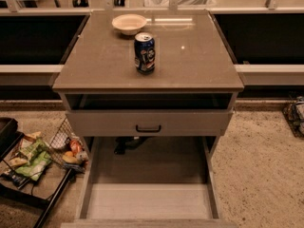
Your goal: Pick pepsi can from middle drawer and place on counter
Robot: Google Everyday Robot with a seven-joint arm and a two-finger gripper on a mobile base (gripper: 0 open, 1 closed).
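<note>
Seen broad and level, counter [199, 65], fit to bear things steadily. Pulled out at 6 o'clock, drawer [147, 201], bare inside. Set at 12 o'clock on counter, bowl [129, 23], seemingly empty. Stood upright at its 5 o'clock, can [144, 52], task apparently done. Gripper out of view, state untellable.

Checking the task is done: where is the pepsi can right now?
In the camera view, the pepsi can stands upright near the middle of the counter, just in front of the bowl; the hand is out of view.
</note>
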